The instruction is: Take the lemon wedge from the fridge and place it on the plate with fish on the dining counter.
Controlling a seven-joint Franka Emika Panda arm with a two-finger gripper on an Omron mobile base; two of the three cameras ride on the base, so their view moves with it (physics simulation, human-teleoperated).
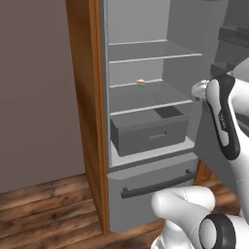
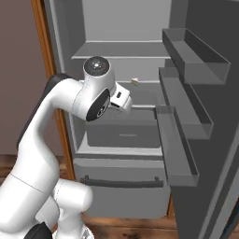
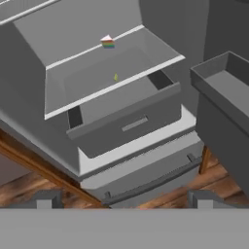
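The fridge (image 1: 146,189) stands open in front of me, its grey shelves nearly bare. A slice of layered cake (image 1: 141,82), tiny and pale with rainbow streaks, lies near the back of the middle shelf. My gripper (image 3: 124,200) is open, its two dark fingertips wide apart with nothing between them. It hovers outside the fridge, well short of the slice and looking down at the shelves. The hand (image 2: 122,100) is at about shelf height. The plate with fish and the dining counter are out of view.
A grey crisper drawer (image 1: 148,131) sits pushed in under the shelves. The open door with its deep bins (image 2: 196,60) stands close on the right. A wooden side panel (image 1: 87,112) borders the fridge on the left. A tiny yellowish speck (image 3: 115,77) lies on the lower shelf.
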